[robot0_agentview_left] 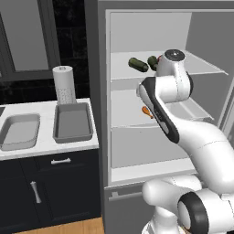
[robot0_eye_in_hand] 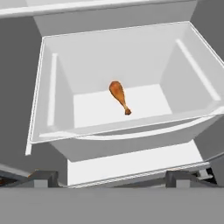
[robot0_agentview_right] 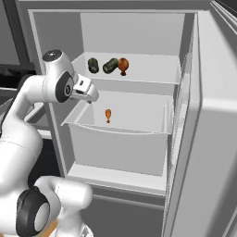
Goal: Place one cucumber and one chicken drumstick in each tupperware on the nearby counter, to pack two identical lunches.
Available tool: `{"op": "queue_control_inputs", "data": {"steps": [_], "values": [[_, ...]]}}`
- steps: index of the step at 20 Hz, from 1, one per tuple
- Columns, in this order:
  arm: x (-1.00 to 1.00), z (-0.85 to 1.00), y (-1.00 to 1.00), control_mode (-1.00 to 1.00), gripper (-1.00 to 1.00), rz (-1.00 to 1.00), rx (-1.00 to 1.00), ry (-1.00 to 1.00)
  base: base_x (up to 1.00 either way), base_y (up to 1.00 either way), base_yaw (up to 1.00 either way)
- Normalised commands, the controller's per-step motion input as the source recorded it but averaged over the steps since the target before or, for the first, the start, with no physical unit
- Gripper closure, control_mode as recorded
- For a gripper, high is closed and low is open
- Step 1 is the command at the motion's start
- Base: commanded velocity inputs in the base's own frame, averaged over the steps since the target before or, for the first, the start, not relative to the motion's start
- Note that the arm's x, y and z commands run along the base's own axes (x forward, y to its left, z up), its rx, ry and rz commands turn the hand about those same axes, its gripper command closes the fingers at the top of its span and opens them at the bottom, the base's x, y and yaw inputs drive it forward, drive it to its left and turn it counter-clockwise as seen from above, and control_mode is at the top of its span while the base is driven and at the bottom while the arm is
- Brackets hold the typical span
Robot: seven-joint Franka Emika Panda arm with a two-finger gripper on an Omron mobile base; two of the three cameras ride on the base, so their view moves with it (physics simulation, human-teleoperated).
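Observation:
In the open fridge, one chicken drumstick (robot0_eye_in_hand: 119, 96) (robot0_agentview_right: 108, 114) (robot0_agentview_left: 146, 111) lies alone in a white drawer (robot0_eye_in_hand: 48, 105). On the shelf above lie two dark green cucumbers (robot0_agentview_right: 93, 65) (robot0_agentview_right: 110, 65) (robot0_agentview_left: 138, 64) and a second drumstick (robot0_agentview_right: 122, 65). My gripper (robot0_eye_in_hand: 111, 179) (robot0_agentview_right: 91, 97) hovers in front of and above the drawer, open and holding nothing, its fingertips (robot0_eye_in_hand: 43, 177) set wide apart. On the white counter (robot0_agentview_left: 45, 147) to the fridge's left sit two tupperware: a lighter round-cornered one (robot0_agentview_left: 20, 131) and a darker tray-like one (robot0_agentview_left: 72, 121). Neither has anything in it.
A paper towel roll (robot0_agentview_left: 64, 84) stands behind the darker tupperware. The fridge door (robot0_agentview_right: 208, 115) hangs open on the right. The fridge's side wall (robot0_agentview_left: 103, 91) separates the counter from the shelves. Navy cabinets with silver handles (robot0_agentview_left: 61, 161) sit below the counter.

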Motion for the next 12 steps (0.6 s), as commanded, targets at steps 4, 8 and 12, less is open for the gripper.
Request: {"op": "queue_control_inputs", "data": {"steps": [4, 8, 12], "values": [[-0.14, 0.22, 0.00, -1.00, -1.00, 0.00, 0.00, -0.34, 0.00, 0.00, 0.00], [0.00, 0.65, 0.10, -1.00, -1.00, 0.00, 0.00, -0.15, 0.00, 0.00, 0.00], [0.00, 0.27, 0.06, -1.00, -1.00, 0.00, 0.00, 0.00, 0.00, 0.00, 0.00]]}}
